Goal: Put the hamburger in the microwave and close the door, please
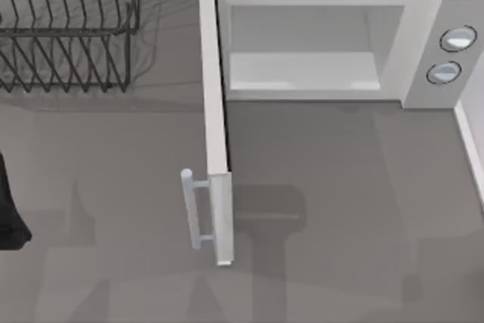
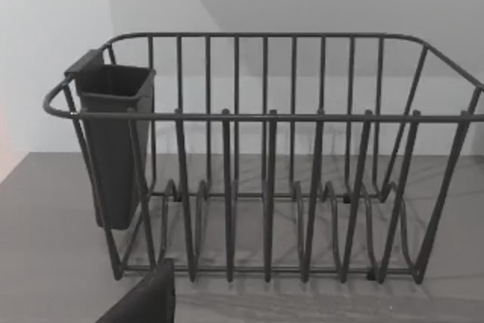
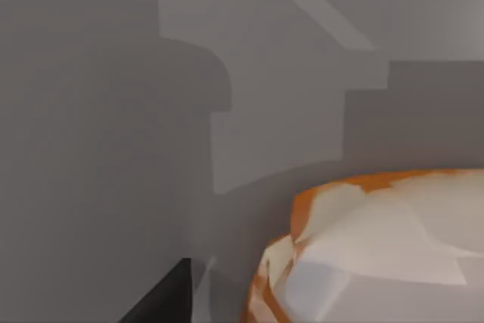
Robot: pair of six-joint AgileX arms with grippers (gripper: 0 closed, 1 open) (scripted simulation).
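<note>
A: From above, the microwave [image 1: 325, 43] sits at the table's [image 1: 340, 187] back edge, right of centre, its cavity pale and bare. The door [image 1: 215, 126] stands swung out toward the front edge, handle [image 1: 193, 209] facing left.

B: And the hamburger [image 3: 378, 247]?

A: The right wrist view has it very near the camera, orange rim and pale patches, grey table behind. Whether the right gripper's fingers grip it, I cannot tell; a dark sliver at the frame edge is all that shows beside it.

B: The left arm?

A: A dark part of it sits at the table's left edge, parked by my reading. Its wrist view faces the dish rack [image 2: 265, 156] with the dark cup [image 2: 113, 141] hung on one end. Grip state: cannot tell.

B: How should the step go?

A: Carry the bun in low through the cavity's middle, clear of the door edge, set it flat, withdraw, then push the door shut.
</note>
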